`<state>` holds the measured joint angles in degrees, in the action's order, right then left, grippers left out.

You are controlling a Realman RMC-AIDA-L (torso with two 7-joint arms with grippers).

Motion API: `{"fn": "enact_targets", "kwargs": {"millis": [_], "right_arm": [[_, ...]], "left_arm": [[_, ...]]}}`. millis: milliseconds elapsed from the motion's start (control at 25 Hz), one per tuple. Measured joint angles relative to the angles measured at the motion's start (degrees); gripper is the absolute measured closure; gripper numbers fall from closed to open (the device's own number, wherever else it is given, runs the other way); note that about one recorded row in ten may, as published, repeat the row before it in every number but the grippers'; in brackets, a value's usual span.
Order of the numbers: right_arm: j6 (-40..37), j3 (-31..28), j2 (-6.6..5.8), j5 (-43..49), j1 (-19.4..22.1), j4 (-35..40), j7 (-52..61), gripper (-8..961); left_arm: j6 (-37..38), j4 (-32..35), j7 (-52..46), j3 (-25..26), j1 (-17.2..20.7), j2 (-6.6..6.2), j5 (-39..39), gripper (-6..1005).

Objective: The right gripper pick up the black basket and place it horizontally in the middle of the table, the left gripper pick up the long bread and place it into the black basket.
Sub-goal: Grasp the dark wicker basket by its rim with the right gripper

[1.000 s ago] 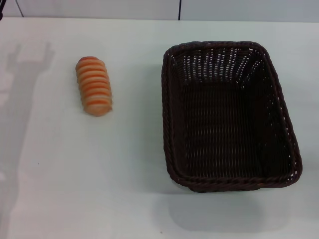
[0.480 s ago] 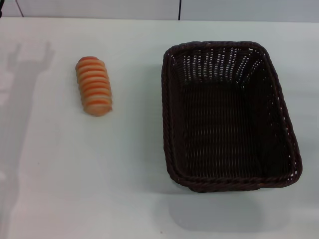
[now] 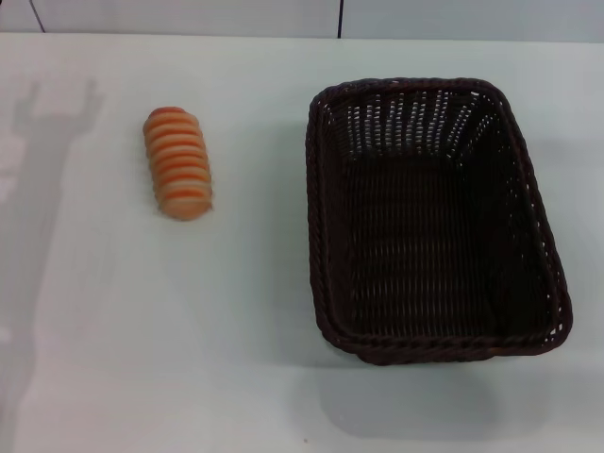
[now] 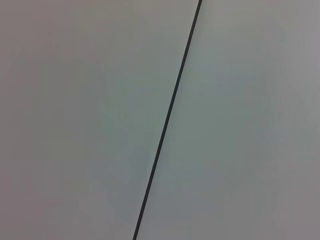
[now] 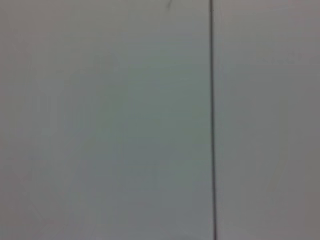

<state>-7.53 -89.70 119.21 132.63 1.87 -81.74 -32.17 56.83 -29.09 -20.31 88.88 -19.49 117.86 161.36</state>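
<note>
While the left gripper is open and the right one shows in no view, so whether its fingers are spread or closed cannot be told, the black basket [image 3: 436, 219] sits on the table [image 3: 236, 359] with its long axis running from the near edge toward the far edge, opening upward. Well apart to the left of the basket lies the long bread [image 3: 177, 162], its long axis also running near to far, tilted slightly. Both wrist views show only pale surface crossed by a dark line.

A plain white smooth counter [image 3: 236, 359] filled nearly everything. Beyond its far edge stood a pale grey panelled wall [image 3: 189, 16], split by a thin dark vertical seam [image 3: 340, 17]. Soft shadows lay across the counter.
</note>
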Motion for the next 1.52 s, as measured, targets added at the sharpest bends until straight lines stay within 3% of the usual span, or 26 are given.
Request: {"fn": "enact_targets", "kwargs": {"millis": [240,360,440,560,840,1040,1280,1520], "right_arm": [[17.65,-9.29,0.09,4.07,-4.44,-3.46,4.29,142],[23.52,-12.73,0.08,15.71,-8.37,-3.59,13.73,142],[27.67,-13.03,0.07,27.24,-11.16,-3.82,21.62,142],[33.1,-12.34,-0.06,35.8,-13.53,-5.47,25.75,142],[44.53,-10.97,-0.21,36.06,-15.82,-12.56,25.37,141],[58.21,-10.83,-0.18,35.39,-19.47,-17.52,26.47,141],[72.8,-10.81,-0.32,34.97,-24.71,-20.36,26.64,142],[81.75,-9.81,-0.18,34.28,-26.54,-23.24,26.97,142]], "left_arm": [[0.47,-0.54,-0.07,0.1,0.47,-0.08,0.01,138],[0.68,-0.64,-0.08,0.15,0.53,-0.12,0.01,137],[0.93,-0.71,-0.08,0.15,0.53,-0.16,0.02,137],[1.28,-0.78,-0.09,0.15,0.56,-0.19,0.02,138],[1.92,-1.41,-0.09,0.23,1.12,-0.25,0.01,138],[3.04,-1.43,-0.09,0.24,1.35,-0.26,0.01,137],[5.04,-1.43,-0.09,0.49,1.84,-0.2,0.01,137],[6.4,-2.05,-0.84,0.59,2.96,-0.18,-0.01,137]]}}
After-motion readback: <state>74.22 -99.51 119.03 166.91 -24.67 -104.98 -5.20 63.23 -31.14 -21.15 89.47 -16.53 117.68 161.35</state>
